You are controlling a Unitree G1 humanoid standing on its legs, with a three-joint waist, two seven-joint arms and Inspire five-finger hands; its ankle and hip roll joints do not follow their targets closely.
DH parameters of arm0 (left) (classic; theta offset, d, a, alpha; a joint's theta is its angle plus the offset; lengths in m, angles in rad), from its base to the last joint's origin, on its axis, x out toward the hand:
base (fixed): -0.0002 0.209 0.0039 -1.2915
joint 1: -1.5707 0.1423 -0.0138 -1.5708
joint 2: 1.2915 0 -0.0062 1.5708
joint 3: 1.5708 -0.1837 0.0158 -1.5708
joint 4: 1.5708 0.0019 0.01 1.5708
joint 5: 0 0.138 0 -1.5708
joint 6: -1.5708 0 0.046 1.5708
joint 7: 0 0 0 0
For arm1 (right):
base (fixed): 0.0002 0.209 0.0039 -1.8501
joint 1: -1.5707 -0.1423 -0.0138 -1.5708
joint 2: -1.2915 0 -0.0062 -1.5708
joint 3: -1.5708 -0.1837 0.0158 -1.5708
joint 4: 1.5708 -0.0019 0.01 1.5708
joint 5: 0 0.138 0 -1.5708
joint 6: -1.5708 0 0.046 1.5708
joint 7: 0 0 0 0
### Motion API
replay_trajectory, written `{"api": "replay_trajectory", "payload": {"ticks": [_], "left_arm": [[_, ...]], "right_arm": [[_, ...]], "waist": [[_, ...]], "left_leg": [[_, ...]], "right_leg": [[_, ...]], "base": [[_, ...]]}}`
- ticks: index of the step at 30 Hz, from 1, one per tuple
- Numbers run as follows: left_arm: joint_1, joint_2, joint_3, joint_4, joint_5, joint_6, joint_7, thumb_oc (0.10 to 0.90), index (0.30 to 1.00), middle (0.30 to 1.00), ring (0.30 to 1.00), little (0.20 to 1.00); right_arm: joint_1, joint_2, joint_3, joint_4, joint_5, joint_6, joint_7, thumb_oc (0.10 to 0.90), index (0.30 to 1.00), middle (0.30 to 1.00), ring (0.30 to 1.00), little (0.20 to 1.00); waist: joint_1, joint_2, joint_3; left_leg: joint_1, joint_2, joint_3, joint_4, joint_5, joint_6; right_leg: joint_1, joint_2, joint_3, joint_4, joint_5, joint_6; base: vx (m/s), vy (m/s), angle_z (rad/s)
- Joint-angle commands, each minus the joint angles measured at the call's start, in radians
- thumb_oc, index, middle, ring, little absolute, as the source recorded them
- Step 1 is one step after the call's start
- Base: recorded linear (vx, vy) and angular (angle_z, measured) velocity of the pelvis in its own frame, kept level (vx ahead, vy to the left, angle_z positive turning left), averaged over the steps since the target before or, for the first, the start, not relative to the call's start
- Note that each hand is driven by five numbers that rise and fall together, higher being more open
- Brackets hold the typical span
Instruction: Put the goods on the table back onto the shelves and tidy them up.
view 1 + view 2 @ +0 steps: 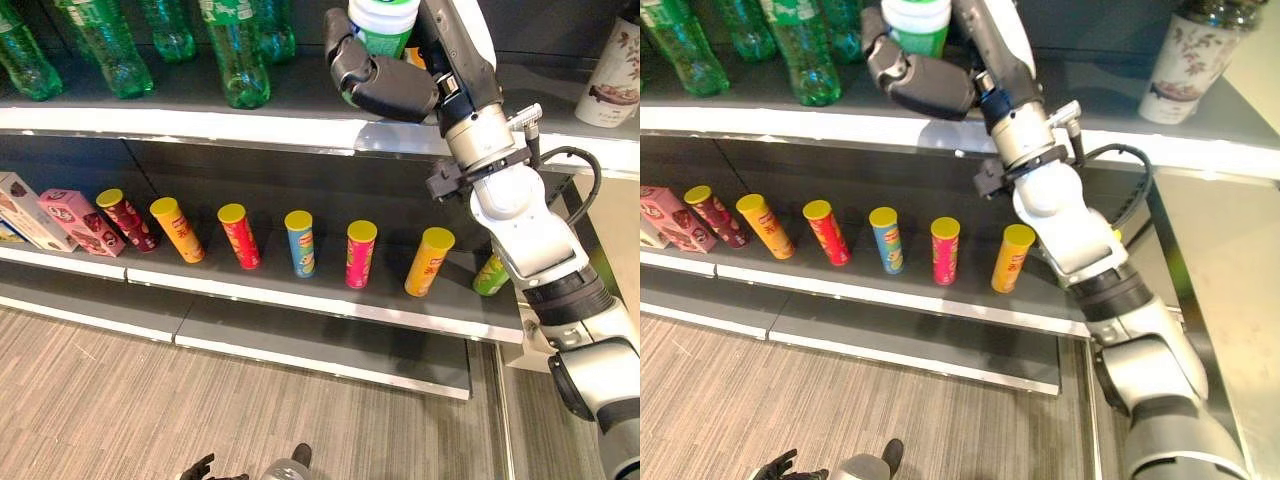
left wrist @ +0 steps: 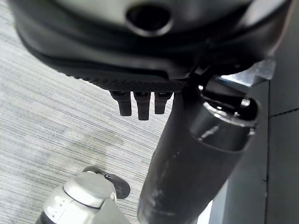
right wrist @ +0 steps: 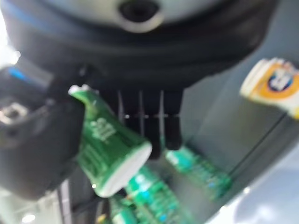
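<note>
Goods item: green-and-white cup (image 1: 384,22), wide white end up, gripped in the right hand (image 1: 380,82) above the upper shelf (image 1: 300,125), at 12 o'clock in the left eye view. In the right wrist view the cup (image 3: 110,147) lies between thumb and fingers (image 3: 145,116), which curl round it.

Shelving, dark boards with pale front edges. Upper shelf holds green plastic bottles (image 1: 235,50) from 10 to 12 o'clock and a white floral-printed container (image 1: 615,75) at 2 o'clock.

Lower shelf (image 1: 300,290) holds one row of upright tube cans with yellow lids: maroon (image 1: 125,220), orange (image 1: 177,230), red (image 1: 239,236), blue (image 1: 300,243), pink (image 1: 360,253), yellow (image 1: 429,262), set apart from each other. A green can (image 1: 490,275) at 3 o'clock is partly hidden behind the arm. Pink boxes (image 1: 75,222) at 9 o'clock.

Left hand (image 2: 140,105): hangs low over the grey floor (image 1: 150,400), fingers loosely relaxed, holding nothing.
</note>
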Motion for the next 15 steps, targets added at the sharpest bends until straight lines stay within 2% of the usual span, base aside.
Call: {"api": "replay_trajectory", "payload": {"ticks": [1,7,9,15], "left_arm": [[-0.032,0.079,-0.089,0.015,0.046,-0.031,0.009,0.800,0.900,0.900,0.900,0.900],[-0.037,0.094,-0.090,0.022,0.055,-0.035,0.008,0.800,0.900,0.900,0.900,0.900],[-0.045,0.104,-0.093,0.014,0.046,-0.039,0.012,0.800,0.900,0.900,0.900,0.900],[-0.044,0.112,-0.091,0.006,0.028,-0.042,0.019,0.800,0.900,0.900,0.900,0.900]], "right_arm": [[-0.136,-0.033,-0.002,0.002,-0.033,-0.040,-0.062,0.400,0.300,0.300,0.300,0.300],[-0.161,-0.060,0.016,0.100,-0.048,-0.028,-0.082,0.400,0.300,0.300,0.300,0.300],[-0.188,-0.048,0.039,0.184,-0.046,-0.019,-0.089,0.400,0.300,0.300,0.300,0.300],[-0.214,-0.019,0.069,0.291,-0.038,-0.007,-0.094,0.400,0.300,0.300,0.300,0.300]], "waist": [[0.019,-0.028,-0.087],[0.023,-0.053,-0.081],[0.024,-0.066,-0.075],[0.024,-0.085,-0.060]], "left_leg": [[-0.044,0.010,0.027,0.004,-0.075,-0.023],[-0.046,-0.001,0.029,0.004,-0.082,-0.014],[-0.049,-0.001,0.033,0.005,-0.082,-0.011],[-0.046,0.003,0.046,0.005,-0.089,-0.004]], "right_leg": [[-0.062,-0.021,0.022,0.017,-0.087,0.030],[-0.065,-0.033,0.025,0.017,-0.069,0.045],[-0.071,-0.032,0.032,0.017,-0.062,0.049],[-0.086,-0.030,0.063,0.014,-0.054,0.057]], "base": [[0.02,0.071,0.06],[0.01,0.033,-0.01],[0.00,0.000,0.00],[0.00,-0.010,-0.11]]}}
